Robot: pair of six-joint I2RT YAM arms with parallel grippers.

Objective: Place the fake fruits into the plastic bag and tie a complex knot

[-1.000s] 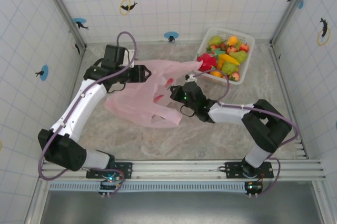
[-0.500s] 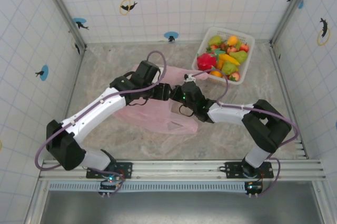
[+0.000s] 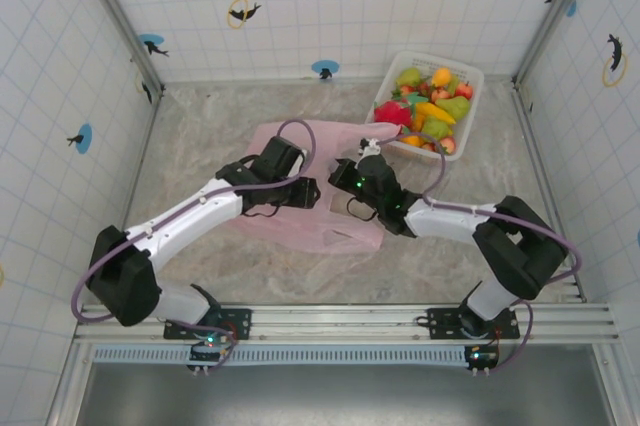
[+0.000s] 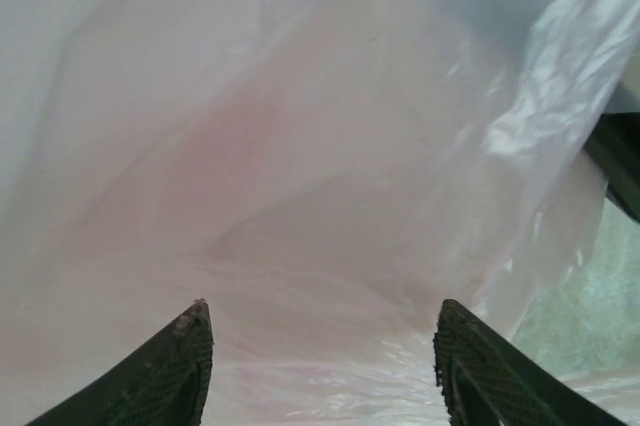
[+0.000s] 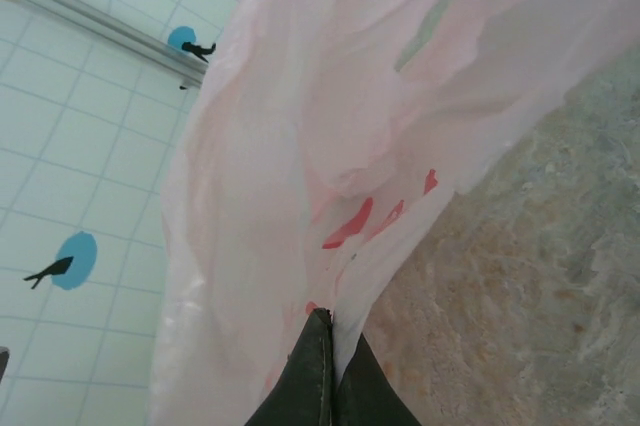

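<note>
The pink plastic bag lies spread on the marble table between the two arms. My left gripper hovers low over its middle. In the left wrist view that gripper is open, with smooth pink film stretched across in front of the fingers and nothing pinched. My right gripper meets the bag from the right. In the right wrist view it is shut on a fold of the bag's edge. The fake fruits are piled in the white basket at the back right.
Tiled walls with dolphin stickers close in the back and both sides. The basket stands against the back right corner. Bare marble shows to the right of the bag. A rail runs along the near edge.
My left arm swung from the back left toward the middle and came down over the bag. The bag went from bunched to lying flatter. The right gripper kept its pinch, shifting slightly.
</note>
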